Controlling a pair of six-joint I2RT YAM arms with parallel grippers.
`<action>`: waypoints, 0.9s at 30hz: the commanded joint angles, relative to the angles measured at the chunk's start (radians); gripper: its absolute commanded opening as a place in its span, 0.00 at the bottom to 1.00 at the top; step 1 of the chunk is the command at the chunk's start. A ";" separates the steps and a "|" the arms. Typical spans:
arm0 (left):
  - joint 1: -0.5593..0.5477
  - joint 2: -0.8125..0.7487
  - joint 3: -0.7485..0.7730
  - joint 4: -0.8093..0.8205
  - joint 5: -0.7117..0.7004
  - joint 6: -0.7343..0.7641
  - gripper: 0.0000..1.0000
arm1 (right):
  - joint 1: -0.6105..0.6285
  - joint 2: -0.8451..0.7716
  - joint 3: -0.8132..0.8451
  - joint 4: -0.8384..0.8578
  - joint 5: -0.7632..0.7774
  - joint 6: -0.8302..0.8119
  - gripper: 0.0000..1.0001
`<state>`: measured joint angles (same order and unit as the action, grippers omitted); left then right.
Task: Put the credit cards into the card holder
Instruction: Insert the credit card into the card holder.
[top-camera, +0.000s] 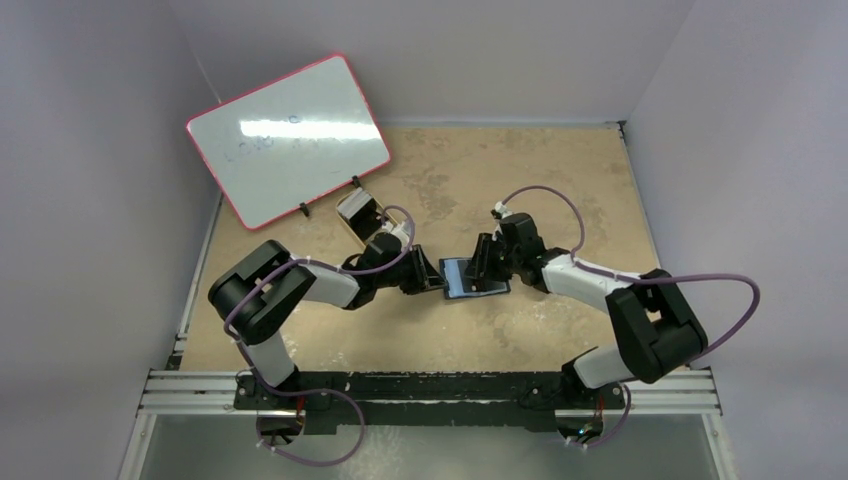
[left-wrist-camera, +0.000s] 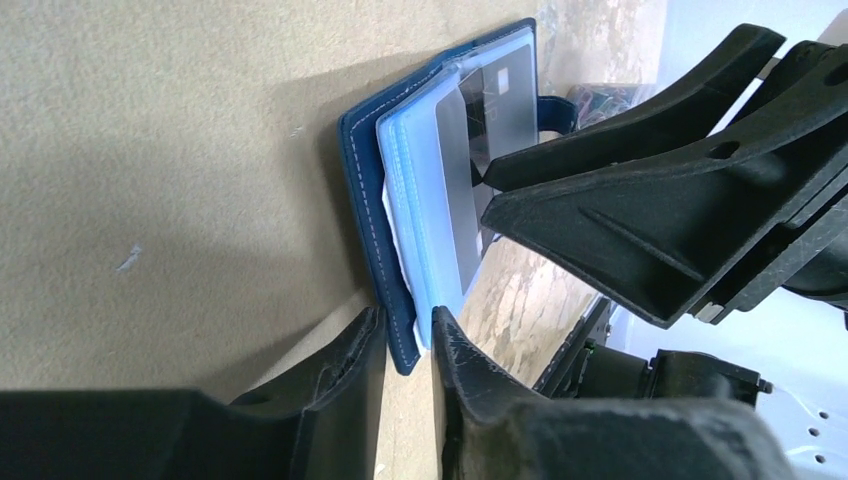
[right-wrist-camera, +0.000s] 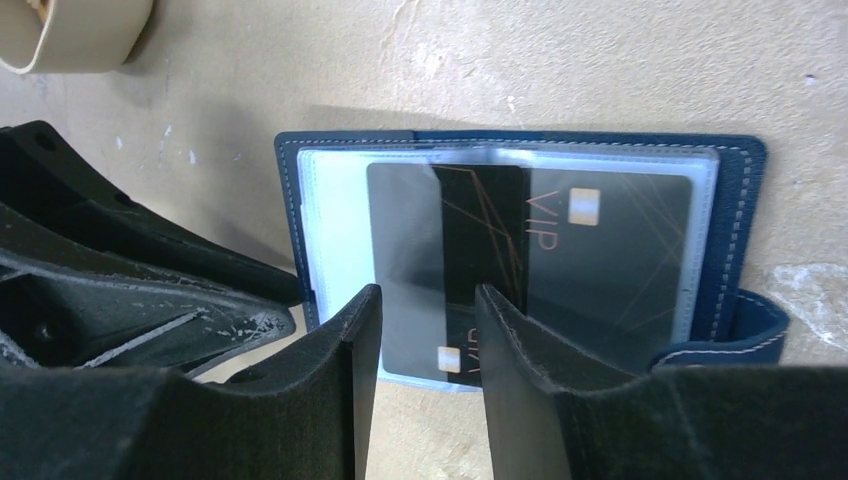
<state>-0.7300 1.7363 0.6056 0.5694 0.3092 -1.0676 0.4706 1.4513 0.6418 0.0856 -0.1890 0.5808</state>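
cards below right jaws, none gripped

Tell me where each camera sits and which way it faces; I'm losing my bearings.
Top external: fixed above and behind the bases, looking down on the table; both arms show, left gripper and right gripper at the wallet.
Left wrist: on the left arm, looking along the table at the wallet's edge; own fingers at bottom.
Right wrist: looking down onto the open wallet and two dark cards; own fingers at bottom.
Shared: both wrist views show the wallet and the other arm's gripper.
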 joint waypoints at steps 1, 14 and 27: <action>-0.006 0.001 0.029 0.087 0.023 -0.012 0.18 | -0.001 -0.040 -0.007 0.029 -0.063 -0.022 0.42; -0.007 -0.005 0.022 0.084 0.001 -0.015 0.24 | -0.004 -0.098 0.037 -0.076 0.065 -0.016 0.50; -0.007 0.006 0.008 0.058 -0.042 0.002 0.37 | -0.006 0.010 0.037 -0.006 0.050 -0.036 0.62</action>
<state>-0.7300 1.7412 0.6098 0.6029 0.2893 -1.0813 0.4690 1.4338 0.6571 0.0307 -0.1188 0.5621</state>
